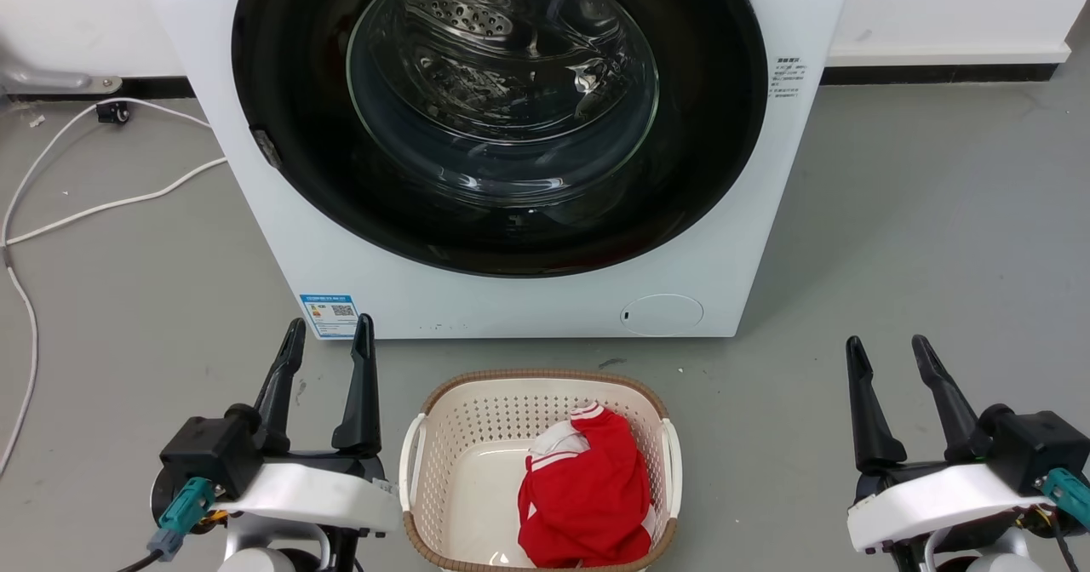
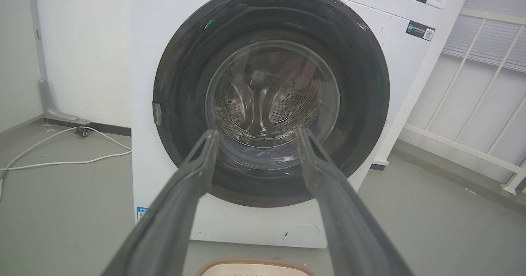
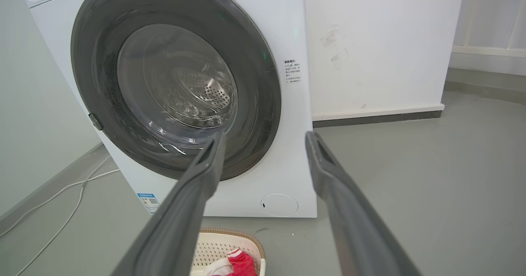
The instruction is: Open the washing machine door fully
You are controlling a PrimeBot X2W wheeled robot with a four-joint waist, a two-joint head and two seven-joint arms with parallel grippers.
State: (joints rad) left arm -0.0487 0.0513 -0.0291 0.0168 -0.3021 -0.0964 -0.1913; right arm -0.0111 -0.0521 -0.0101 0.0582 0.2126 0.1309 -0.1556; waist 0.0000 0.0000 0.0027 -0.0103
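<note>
The white washing machine (image 1: 281, 240) stands straight ahead on the grey floor. Its round glossy black washing machine door (image 1: 289, 70) lies flat against the front, shut, and the steel drum shows through the glass window. A small latch tab sits on the door's left rim (image 1: 266, 148). The door (image 2: 181, 62) also faces the left wrist view and appears at the left of the right wrist view (image 3: 259, 74). My left gripper (image 1: 328, 334) hovers open at lower left, well short of the machine. My right gripper (image 1: 890, 351) hovers open at lower right, empty.
A cream laundry basket (image 1: 443, 419) with a red garment (image 1: 588, 495) sits on the floor between my grippers, just before the machine. White cables (image 1: 102, 206) trail over the floor at the left. A white railing (image 2: 472, 87) stands right of the machine.
</note>
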